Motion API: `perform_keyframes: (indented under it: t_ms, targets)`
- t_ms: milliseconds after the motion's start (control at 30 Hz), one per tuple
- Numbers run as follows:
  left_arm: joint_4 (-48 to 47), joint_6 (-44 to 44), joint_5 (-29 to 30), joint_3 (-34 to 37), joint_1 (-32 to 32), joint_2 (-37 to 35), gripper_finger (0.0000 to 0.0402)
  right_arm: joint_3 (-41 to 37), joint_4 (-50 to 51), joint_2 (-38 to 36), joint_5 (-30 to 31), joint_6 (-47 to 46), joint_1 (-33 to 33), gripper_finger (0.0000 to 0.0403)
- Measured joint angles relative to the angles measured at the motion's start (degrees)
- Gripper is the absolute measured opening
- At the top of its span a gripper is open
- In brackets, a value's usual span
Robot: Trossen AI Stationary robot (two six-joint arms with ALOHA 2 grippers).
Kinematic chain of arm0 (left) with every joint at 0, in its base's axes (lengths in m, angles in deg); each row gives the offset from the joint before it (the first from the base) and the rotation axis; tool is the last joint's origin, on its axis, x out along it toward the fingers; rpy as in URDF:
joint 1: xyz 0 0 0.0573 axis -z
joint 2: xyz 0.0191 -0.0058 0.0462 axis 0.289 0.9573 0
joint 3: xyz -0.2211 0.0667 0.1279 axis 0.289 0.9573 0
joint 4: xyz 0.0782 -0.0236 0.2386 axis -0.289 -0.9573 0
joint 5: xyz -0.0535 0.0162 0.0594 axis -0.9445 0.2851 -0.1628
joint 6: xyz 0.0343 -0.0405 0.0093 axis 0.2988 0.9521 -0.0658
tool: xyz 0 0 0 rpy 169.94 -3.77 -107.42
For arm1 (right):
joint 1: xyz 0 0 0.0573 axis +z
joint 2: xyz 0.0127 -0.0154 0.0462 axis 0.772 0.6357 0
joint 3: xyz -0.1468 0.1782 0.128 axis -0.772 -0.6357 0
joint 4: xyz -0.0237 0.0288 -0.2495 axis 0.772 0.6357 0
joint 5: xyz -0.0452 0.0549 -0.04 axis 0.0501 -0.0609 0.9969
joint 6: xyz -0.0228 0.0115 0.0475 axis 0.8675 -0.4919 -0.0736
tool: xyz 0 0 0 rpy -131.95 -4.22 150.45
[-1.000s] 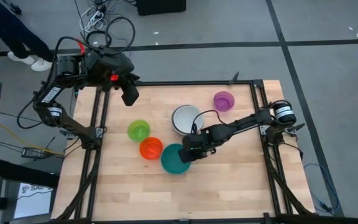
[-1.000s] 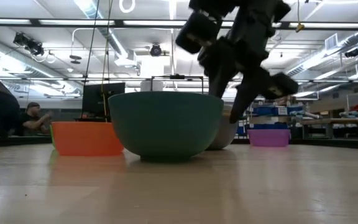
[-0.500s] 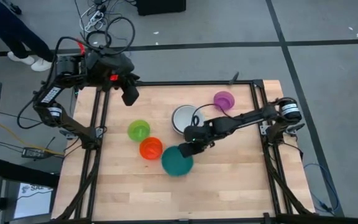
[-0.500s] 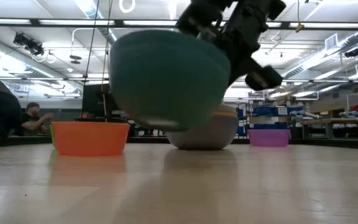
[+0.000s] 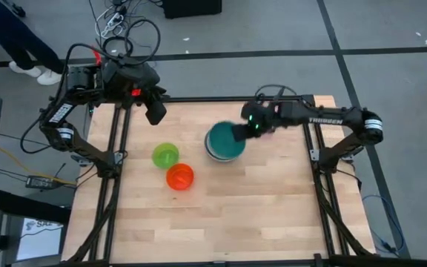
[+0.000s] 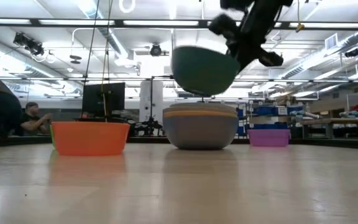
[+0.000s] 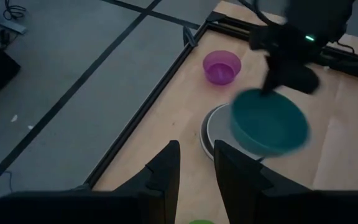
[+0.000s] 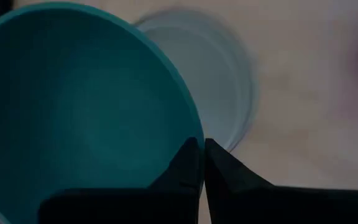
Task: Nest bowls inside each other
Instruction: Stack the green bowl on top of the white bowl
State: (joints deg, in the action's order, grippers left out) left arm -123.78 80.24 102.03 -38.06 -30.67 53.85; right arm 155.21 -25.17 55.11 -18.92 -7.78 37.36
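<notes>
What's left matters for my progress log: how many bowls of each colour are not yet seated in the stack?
Teal bowl: 1, in the right gripper's jaws above the stack
Lime green bowl: 1
Red-orange bowl: 1
Purple bowl: 1
Total: 4

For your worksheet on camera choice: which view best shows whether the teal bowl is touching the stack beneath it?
The low view: the teal bowl hangs clear above the nested stack, held by the right gripper. High and wrist views only show them overlapping.

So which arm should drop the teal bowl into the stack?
Right, probably. The right claw already grips the teal bowl by its rim, above the nested stack. The left claw waits at the table's far-left corner.
</notes>
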Motion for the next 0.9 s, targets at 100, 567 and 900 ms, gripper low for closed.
perform_keyframes:
  t_ms: [100,567,900]
  targets:
    - [-0.04,1.48,0.07,0.00,0.00,0.00,0.0108,-0.04,0.09,0.31,0.19,7.01,-5.10,0.0002]
    - [-2.36,2.21,-2.26,-0.02,-0.02,0.00,0.0108,-0.04,-0.92,2.01,-8.02,15.29,-10.07,0.0100]
    - [-8.55,-3.15,-17.83,11.91,3.82,-2.43,0.0108,-0.02,0.19,-11.52,6.20,15.05,-7.70,0.0094]
